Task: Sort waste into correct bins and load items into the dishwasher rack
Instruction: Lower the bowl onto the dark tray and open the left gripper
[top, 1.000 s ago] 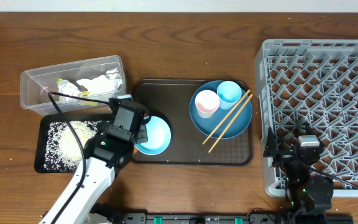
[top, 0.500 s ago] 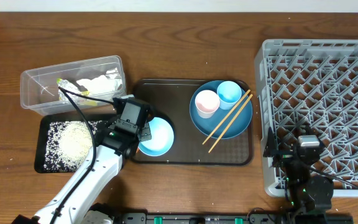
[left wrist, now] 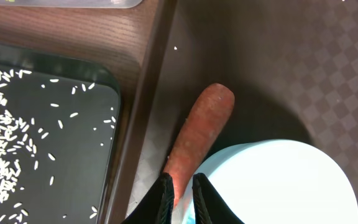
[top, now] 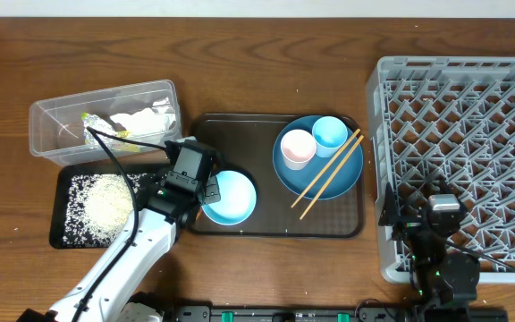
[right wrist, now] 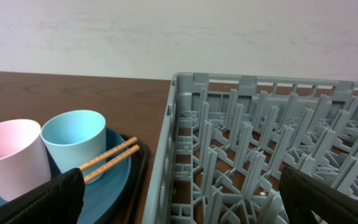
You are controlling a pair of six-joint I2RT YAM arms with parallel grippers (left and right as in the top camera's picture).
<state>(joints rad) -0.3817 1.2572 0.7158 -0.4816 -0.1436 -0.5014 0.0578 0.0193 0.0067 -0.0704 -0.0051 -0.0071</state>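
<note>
Overhead: the dishwasher rack (top: pixel 472 134) fills the bench's (top: pixel 240 63) 3 o'clock side, its cells bare; bare wood runs along the 12 o'clock edge. The clear tub (top: pixel 52 134) sits at 10 o'clock holding the crumpled tissue (top: pixel 141 121), just beside the black tray (top: pixel 61 237) at 8 o'clock, where rice (top: pixel 105 201) is heaped. The brown serving tray (top: pixel 266 224) lies at centre, touching neither. On it, toward 3 o'clock, the blue plate (top: pixel 338 174) carries the pink cup (top: pixel 297 148), the light blue cup (top: pixel 329 132) and the chopsticks (top: pixel 329 174), whose tips overhang the plate's rim. The pale white-blue bowl (top: pixel 235 199) stands at the tray's 8 o'clock part; the left end effector (top: pixel 206 190) meets its 9 o'clock rim.

Left wrist: the fingers are closed to a narrow slit on the bowl's rim; the sausage (left wrist: pixel 197 134) lies on the serving tray against the bowl, pointing to 1 o'clock, just inside the tray's raised edge.

Right wrist: the right end effector (right wrist: pixel 182 177) stands wide apart and holds nothing, above the rack's 9 o'clock wall; the cups are at 9 o'clock.
</note>
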